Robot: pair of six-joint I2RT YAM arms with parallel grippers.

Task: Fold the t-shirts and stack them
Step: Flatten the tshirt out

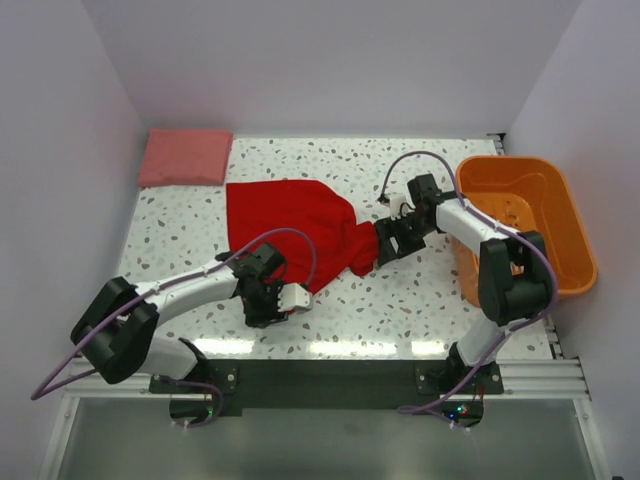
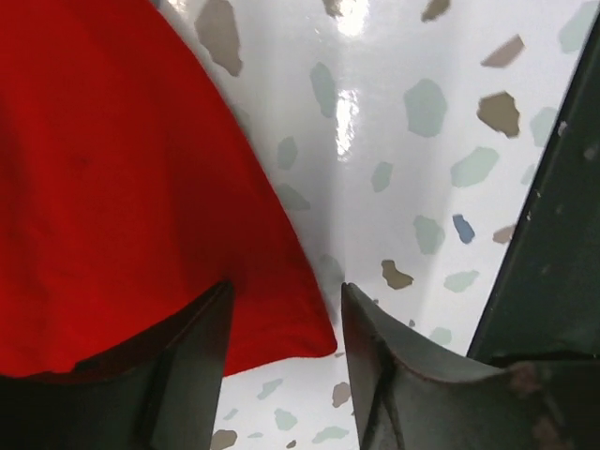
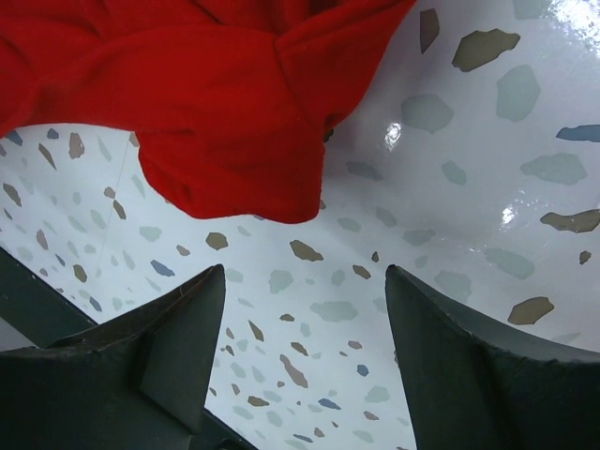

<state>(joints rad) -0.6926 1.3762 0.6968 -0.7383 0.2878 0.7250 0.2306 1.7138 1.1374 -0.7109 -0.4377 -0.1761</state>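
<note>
A red t-shirt (image 1: pixel 290 230) lies rumpled in the middle of the speckled table. A folded pink t-shirt (image 1: pixel 186 157) lies at the far left corner. My left gripper (image 1: pixel 270 300) is open at the red shirt's near edge; in the left wrist view (image 2: pixel 283 323) the shirt's corner (image 2: pixel 291 319) lies on the table between the fingers. My right gripper (image 1: pixel 385 248) is open at the shirt's right end; in the right wrist view (image 3: pixel 300 300) the bunched red cloth (image 3: pixel 225 122) lies just ahead of the fingers, apart from them.
An orange tub (image 1: pixel 540 225) stands at the table's right edge, close behind my right arm. White walls close in the table at the back and both sides. Bare speckled tabletop (image 1: pixel 420 310) shows near the front.
</note>
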